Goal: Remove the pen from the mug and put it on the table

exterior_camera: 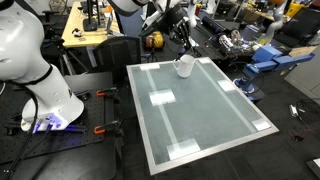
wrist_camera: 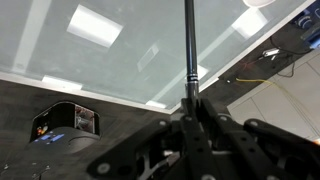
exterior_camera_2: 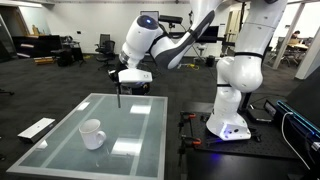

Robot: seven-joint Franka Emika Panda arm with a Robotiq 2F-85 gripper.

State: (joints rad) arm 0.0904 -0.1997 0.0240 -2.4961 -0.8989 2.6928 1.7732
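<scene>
My gripper [exterior_camera_2: 120, 84] is shut on the thin dark pen [exterior_camera_2: 119, 97], which hangs straight down from the fingers above the table's far edge. The small white mug [exterior_camera_2: 92, 133] stands on the pale grey-green table [exterior_camera_2: 60, 158], lower and apart from the pen. In an exterior view the mug [exterior_camera: 185, 66] sits near the table's [exterior_camera: 205, 125] far edge, with the gripper [exterior_camera: 182, 36] and pen [exterior_camera: 185, 47] above it. In the wrist view the pen [wrist_camera: 189, 40] runs up from between the fingers [wrist_camera: 190, 100] over the table [wrist_camera: 120, 55] edge.
The white robot base [exterior_camera_2: 228, 125] stands beside the table on a dark bench. A white flat object [exterior_camera_2: 38, 127] lies on the floor by the table. A wooden desk [exterior_camera: 85, 35], chairs and lab clutter [exterior_camera: 270, 55] surround the table. White patches [exterior_camera: 162, 98] mark the top.
</scene>
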